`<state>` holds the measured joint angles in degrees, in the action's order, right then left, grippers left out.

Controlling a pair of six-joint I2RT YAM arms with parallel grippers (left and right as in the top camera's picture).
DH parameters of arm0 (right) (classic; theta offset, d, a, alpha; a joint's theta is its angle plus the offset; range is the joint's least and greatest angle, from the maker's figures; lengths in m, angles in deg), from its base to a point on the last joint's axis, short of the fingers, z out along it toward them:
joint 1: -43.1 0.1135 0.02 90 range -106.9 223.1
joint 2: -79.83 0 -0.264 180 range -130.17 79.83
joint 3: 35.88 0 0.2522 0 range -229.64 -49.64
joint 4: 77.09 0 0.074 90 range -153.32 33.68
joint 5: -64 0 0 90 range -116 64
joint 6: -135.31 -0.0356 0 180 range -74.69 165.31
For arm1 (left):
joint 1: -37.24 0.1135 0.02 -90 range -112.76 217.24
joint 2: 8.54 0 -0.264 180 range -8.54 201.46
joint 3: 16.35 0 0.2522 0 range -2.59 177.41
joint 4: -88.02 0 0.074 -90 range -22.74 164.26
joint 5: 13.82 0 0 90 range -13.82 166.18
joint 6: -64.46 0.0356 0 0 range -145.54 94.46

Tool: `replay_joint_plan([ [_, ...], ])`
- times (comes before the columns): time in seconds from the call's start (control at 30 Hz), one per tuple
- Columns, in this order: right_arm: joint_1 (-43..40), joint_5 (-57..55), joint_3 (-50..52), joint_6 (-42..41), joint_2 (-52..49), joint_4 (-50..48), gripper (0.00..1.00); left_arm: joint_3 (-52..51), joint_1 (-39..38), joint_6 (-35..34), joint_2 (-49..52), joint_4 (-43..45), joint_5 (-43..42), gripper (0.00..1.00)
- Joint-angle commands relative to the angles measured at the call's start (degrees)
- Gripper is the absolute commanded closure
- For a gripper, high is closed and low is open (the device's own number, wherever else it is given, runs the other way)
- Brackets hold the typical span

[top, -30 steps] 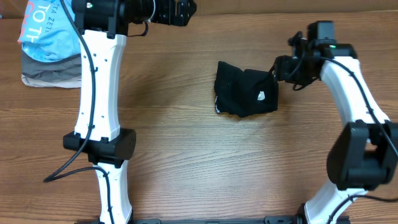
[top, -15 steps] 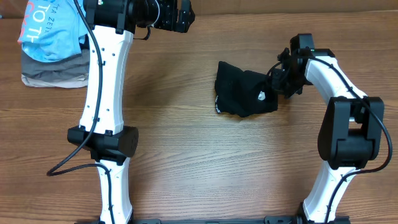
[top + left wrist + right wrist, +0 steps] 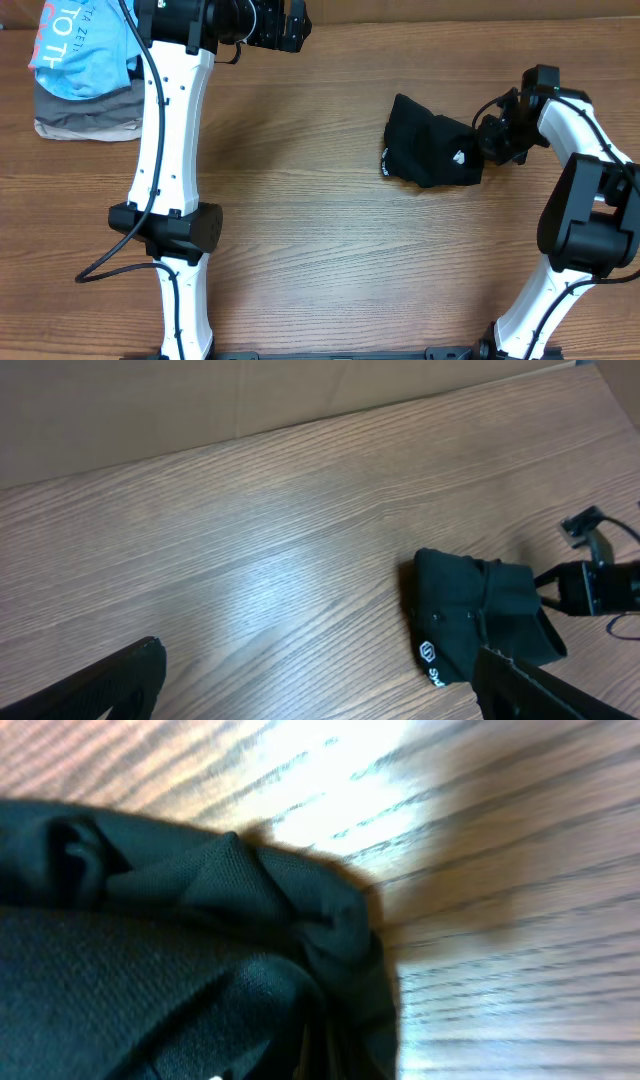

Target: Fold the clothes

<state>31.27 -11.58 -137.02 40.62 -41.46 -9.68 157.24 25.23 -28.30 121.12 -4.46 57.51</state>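
The black shirt [image 3: 432, 152] lay as a crumpled heap on the bench [image 3: 330, 260], right of centre, its small white logo patch [image 3: 459, 156] facing up. My right gripper [image 3: 490, 143] was clamped on a pinch of cloth at the edge nearest that arm, and the wrist view showed bunched fabric and bare wood. My left gripper [image 3: 292, 24] hung spread wide and empty at the far side, well apart from the shirt. I judged the step in hand was opening the heap out flat before any fold. To do it well I would keep the pull low and slow so the thin pinch would not slip. I would then bring the left gripper to the opposite edge.
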Motion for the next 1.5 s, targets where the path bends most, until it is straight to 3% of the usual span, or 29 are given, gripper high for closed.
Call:
replay_joint_plan([
  [0.0,1.73,1.97,4.07,-1.36,1.64,-0.7,0.96,-0.35,-0.42,1.53,0.35,-0.5,1.55,0.0],
  [0.33,17.94,5.51,12.61,-6.19,1.64,-10.4,0.96,-0.35,-0.33,1.53,0.35,-2.08,5.4,0.0],
  [0.6,30.05,8.87,1.84,-7.82,1.66,-10.36,0.95,-0.35,-0.33,1.53,0.35,-3.08,7.28,0.0],
  [0.63,30.67,8.85,-0.46,-8.17,1.66,-8.94,0.91,-0.35,-0.33,1.53,0.35,-3.39,7.26,0.0],
  [0.7,30.8,9.01,-5.84,-9.38,1.68,-5.2,0.64,-0.35,-0.33,1.53,0.35,-4.13,7.23,0.0],
  [0.77,29.44,9.05,-11.08,-9.55,1.81,-1.27,0.46,-0.35,-0.33,1.53,0.35,-5.35,7.19,0.0],
  [0.87,25.55,8.72,-19.23,-9.46,1.81,5.33,0.24,-0.35,-0.57,1.49,0.35,-8.33,4.52,0.0],
  [0.97,20.24,6.95,-24.7,-9.03,1.81,9.2,0.1,-0.35,-1.88,1.51,0.35,-14.49,1.42,0.0],
  [1.2,7.89,6.67,-25.86,-7.02,1.79,13.11,0.01,-10.34,-10.8,0.11,-0.5,-18.1,3.15,0.0],
  [1.47,-1.11,6.69,-25.83,-3.08,1.79,17.73,0.0,-30.91,-21.44,-6.43,-0.39,-13.6,15.13,0.0],
])
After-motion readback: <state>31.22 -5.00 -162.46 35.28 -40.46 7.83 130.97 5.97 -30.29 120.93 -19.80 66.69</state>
